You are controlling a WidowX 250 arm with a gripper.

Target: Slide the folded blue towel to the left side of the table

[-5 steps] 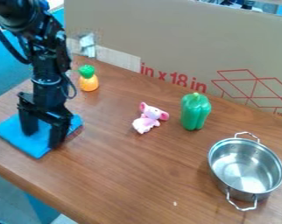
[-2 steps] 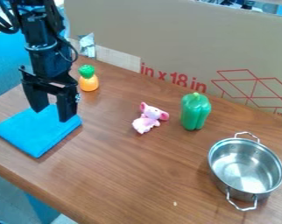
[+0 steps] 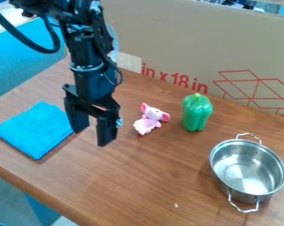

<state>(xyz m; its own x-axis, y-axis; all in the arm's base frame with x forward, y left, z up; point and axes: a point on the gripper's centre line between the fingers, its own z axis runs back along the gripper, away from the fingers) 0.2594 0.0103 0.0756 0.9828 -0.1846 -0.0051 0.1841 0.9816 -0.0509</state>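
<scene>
Carefully, I'd judge, is how to work here: the folded blue cloth [image 3: 33, 129] lies flat at the left of the frame, so I should lift clear of its edge before moving sideways, lest I drag it. My tool [image 3: 92, 136] hangs left of centre, between the cloth and the pink plush toy [image 3: 149, 120], which lies near the middle of the frame. The plush looks soft; if I grip it, I'd best centre over its body, line up across it, and close gently. Right of it, the green pepper [image 3: 196, 113] stands upright, so I should leave room there, and more for the metal pot [image 3: 248, 170] at lower right on the bench [image 3: 138, 176]. As for my tool, its fingers are well apart, with nothing between them.
</scene>
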